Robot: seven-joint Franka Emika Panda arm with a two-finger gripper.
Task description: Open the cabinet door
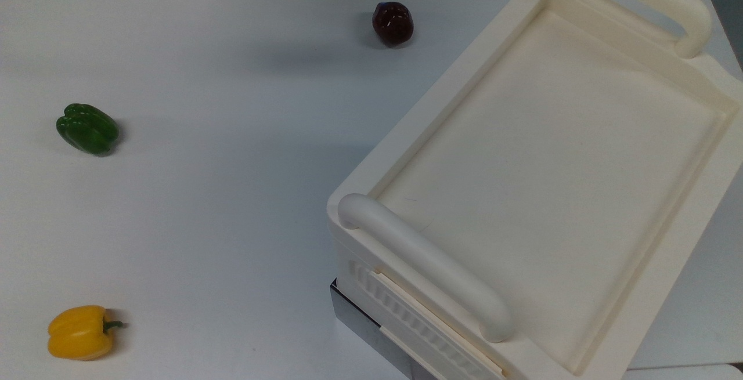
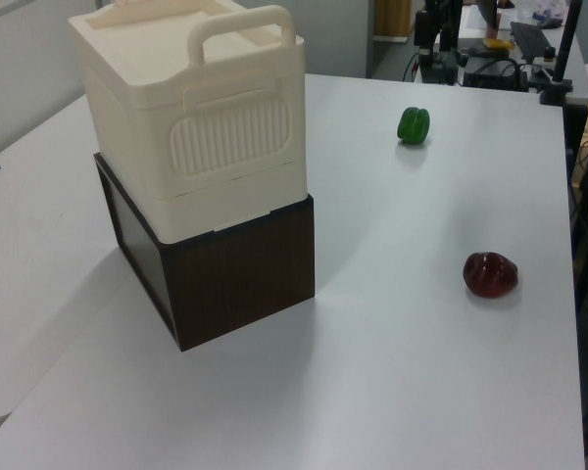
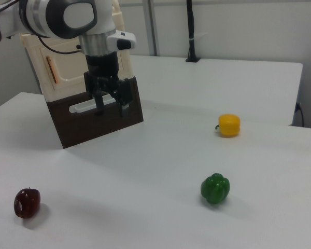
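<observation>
Large boxy cream-white plastic cabinet (image 2: 191, 137) on a dark wood-grain base (image 2: 237, 276), standing on the white table (image 1: 220, 194). Recessed tray-like top (image 1: 551, 177) with two thick rounded bar handles, one at each short end (image 1: 426, 264). Ribbed cream drawer front (image 2: 230, 132) faces the left view's camera.

Cabinet door (image 3: 67, 65): thin flat cream panel on the side seen in the right view, small copper-coloured strip handle (image 3: 52, 70) near its left edge in the right view. Panel lies flat against the body, closed.

Black two-finger gripper (image 3: 110, 110) hangs from the white arm (image 3: 67, 18), pointing down, in front of the dark base in the right view; fingers (image 3: 123, 109) apart, nothing between them, not touching the door.

Loose on the table, well apart from each other: green bell pepper (image 1: 87, 129), yellow bell pepper (image 1: 80, 332), dark red glossy apple (image 1: 393, 23).
</observation>
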